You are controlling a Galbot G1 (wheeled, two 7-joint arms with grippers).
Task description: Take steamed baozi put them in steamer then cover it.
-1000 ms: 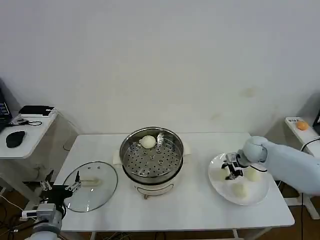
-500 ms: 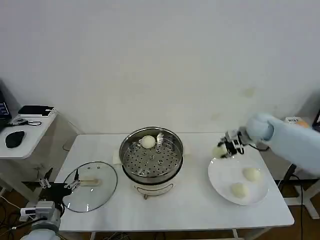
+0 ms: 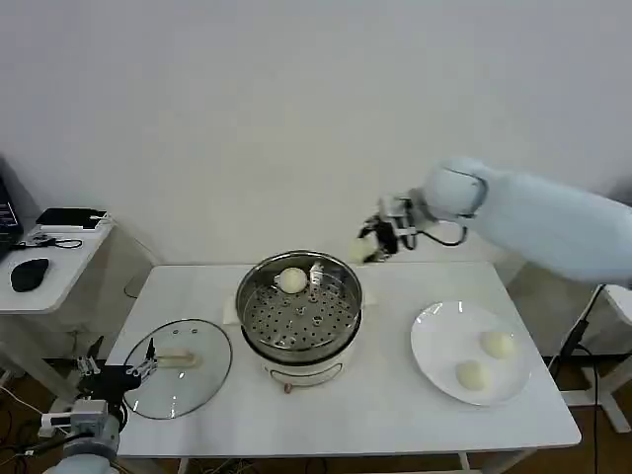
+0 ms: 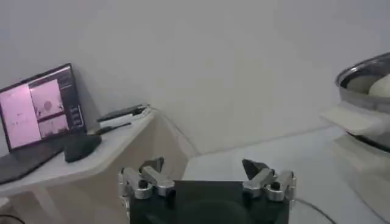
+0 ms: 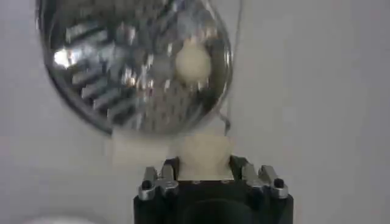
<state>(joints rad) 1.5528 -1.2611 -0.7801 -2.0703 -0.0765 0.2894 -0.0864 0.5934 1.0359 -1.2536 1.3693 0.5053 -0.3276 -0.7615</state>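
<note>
Left end effector (image 3: 123, 370) parked low at bench (image 3: 375, 415) near corner, fingers spread, holding nothing, beside glass lid (image 3: 180, 367). Two baozi (image 3: 473, 375) on white plate (image 3: 434, 365). Steamer (image 3: 298, 308) mid-bench, one bun (image 3: 292, 280) on tray. Right end effector (image 3: 376, 242) above steamer's far right rim, clamped on carried baozi (image 3: 361, 250).

Right arm (image 3: 553, 222): a thick, smooth, pale blue-white shell with a rounded wrist joint. A thin black cable loops beside that joint. Each gripper, right gripper (image 3: 380, 240) and left gripper (image 3: 117, 372), has a black body, silver-grey finger links with small dark screws.
</note>
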